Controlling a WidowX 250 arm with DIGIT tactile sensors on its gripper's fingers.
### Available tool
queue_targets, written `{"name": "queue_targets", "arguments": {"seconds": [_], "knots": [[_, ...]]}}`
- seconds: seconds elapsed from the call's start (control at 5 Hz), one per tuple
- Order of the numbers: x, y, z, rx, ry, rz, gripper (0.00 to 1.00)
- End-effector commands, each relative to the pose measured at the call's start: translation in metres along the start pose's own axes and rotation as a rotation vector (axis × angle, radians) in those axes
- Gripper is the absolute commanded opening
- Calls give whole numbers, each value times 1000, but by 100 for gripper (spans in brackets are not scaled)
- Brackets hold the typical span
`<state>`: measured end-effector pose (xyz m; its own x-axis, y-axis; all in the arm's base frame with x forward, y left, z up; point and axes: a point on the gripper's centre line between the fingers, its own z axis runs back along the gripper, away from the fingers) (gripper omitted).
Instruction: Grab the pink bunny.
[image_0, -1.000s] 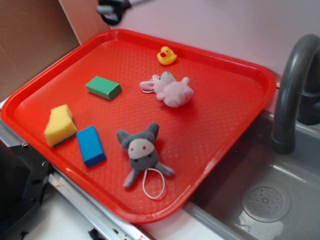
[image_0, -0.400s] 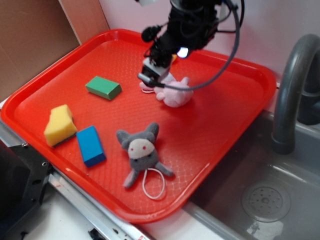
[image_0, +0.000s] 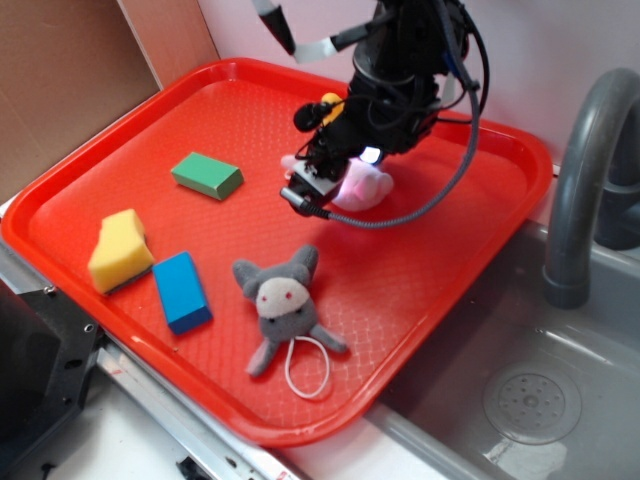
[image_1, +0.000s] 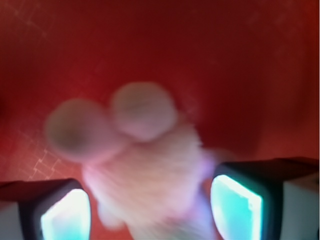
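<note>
Bunny (image_0: 362, 183): pale pink, on red tray (image_0: 450, 250), upper centre; mostly hidden under arm in ext view. Blurred in wrist view (image_1: 150, 170), lying between the two pads.
Gripper (image_0: 318, 190): low over bunny; jaws spread wide, one pad (image_1: 67, 217) each side of toy, nothing clamped. Contact w/ plush: can't tell, too blurry.
Duck (image_0: 331, 100): yellow, 11 o'clock from bunny, near tray's far rim, partly behind arm.
Grey plush (image_0: 285, 300): 7 o'clock from bunny, well apart, white loop trailing.
Green block (image_0: 207, 175): 9 o'clock.
Yellow sponge (image_0: 120, 250) & blue block (image_0: 181, 290): 8 o'clock, side by side.
Sink (image_0: 540, 390) & faucet (image_0: 580, 190): right of tray.
</note>
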<state>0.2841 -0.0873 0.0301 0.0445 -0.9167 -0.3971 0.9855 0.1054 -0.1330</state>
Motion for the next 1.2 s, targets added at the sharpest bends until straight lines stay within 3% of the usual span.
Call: {"name": "queue_targets", "arguments": {"seconds": [0.0, 0.2, 0.4, 0.6, 0.8, 1.0], "knots": [[-1, -10, -1, 0, -123, 261, 0], [-20, -18, 28, 26, -217, 527, 0], [-53, -34, 63, 103, -368, 799, 0], [-82, -63, 100, 87, -396, 1056, 0], [-108, -85, 118, 21, -391, 1301, 0], [-114, -89, 133, -35, -403, 1549, 0]]}}
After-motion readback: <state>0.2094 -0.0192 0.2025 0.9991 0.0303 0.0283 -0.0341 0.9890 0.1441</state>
